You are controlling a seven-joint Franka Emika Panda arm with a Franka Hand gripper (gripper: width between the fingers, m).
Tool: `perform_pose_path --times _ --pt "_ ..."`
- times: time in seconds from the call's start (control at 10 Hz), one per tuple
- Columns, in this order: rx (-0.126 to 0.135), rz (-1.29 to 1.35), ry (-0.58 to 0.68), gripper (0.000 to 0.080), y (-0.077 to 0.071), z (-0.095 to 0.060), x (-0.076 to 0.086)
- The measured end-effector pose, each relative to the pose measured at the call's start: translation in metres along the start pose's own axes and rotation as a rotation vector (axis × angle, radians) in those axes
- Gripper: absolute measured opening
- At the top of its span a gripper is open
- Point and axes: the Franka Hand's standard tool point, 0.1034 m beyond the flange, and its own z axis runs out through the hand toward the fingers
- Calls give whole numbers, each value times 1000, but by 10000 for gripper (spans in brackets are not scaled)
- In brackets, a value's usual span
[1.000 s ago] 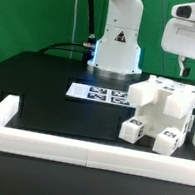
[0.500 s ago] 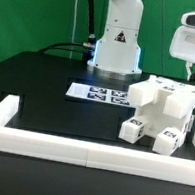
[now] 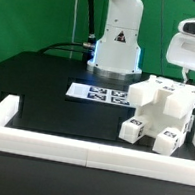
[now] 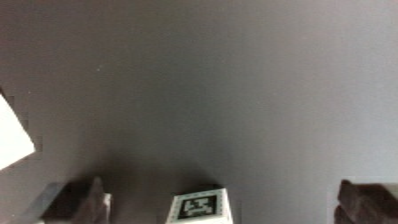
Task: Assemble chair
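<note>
The chair is a white blocky assembly with tag markers, lying on the black table at the exterior view's right, against the border rail. My gripper hangs above and just behind the chair at the far right edge of that view, partly cut off. In the wrist view my two dark fingertips stand wide apart with nothing gripped. A small white tagged part shows between them, lower down, apart from both fingers. A white part's edge shows at the side.
The marker board lies flat on the table in front of the robot base. A long white low border rail runs along the table's front, with a short arm at the exterior view's left.
My gripper has moved toward the exterior view's right and slightly down, ending over the back of the chair. The chair has not moved.
</note>
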Motion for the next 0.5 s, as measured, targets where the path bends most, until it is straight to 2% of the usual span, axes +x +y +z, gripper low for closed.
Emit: perform_pose_path --times 0.2,0.5 --pt "-8 -19 1 649 7 6 7" --pt "-8 -49 4 649 13 5 19"
